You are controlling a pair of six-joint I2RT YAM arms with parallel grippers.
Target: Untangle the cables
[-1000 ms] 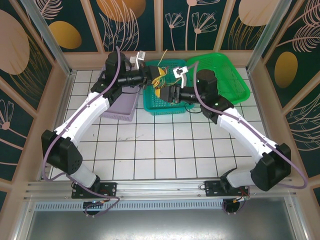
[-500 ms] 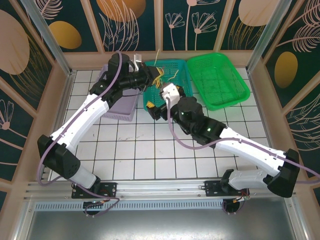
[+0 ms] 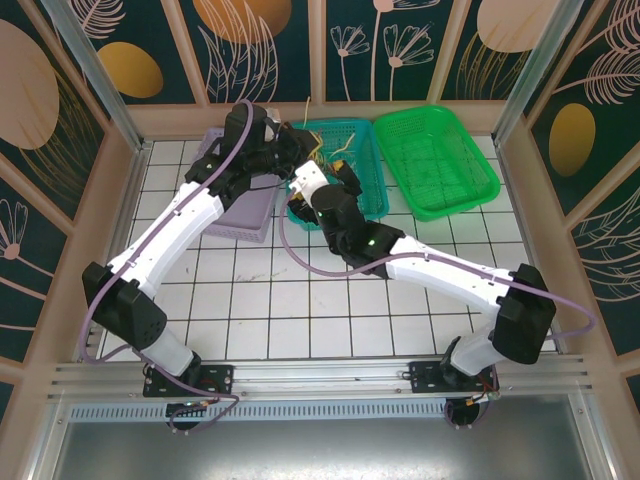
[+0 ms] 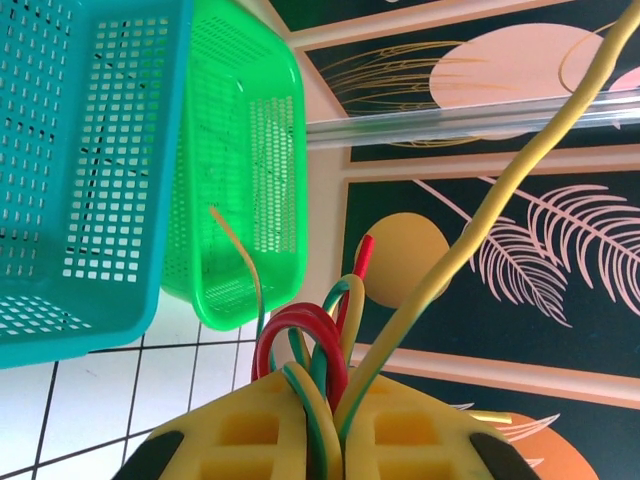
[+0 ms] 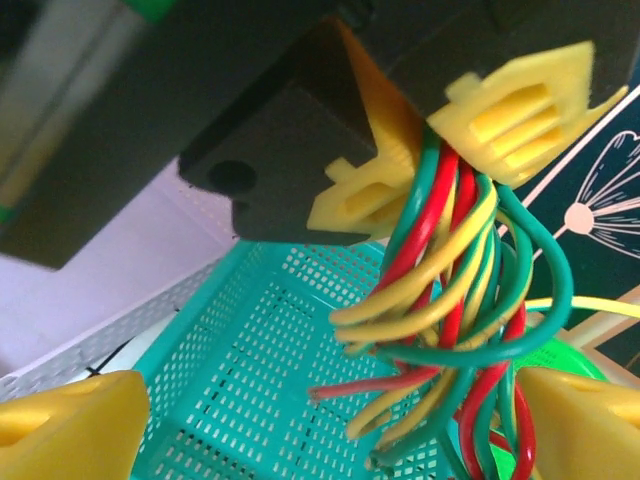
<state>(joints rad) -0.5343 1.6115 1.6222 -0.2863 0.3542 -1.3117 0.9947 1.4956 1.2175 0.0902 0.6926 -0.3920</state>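
The white tiled table lies open across the top view's middle, walled on three sides. Purple basket, teal basket and green basket line its upper edge. The left gripper pinches the cables over the teal basket's upper-left corner, and the right gripper is spread just beside them.

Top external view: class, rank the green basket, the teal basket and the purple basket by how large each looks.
1. green basket, fully in sight.
2. teal basket, partly under the right arm.
3. purple basket, smallest patch showing, but the left arm covers much of it, so its rank is unsure.
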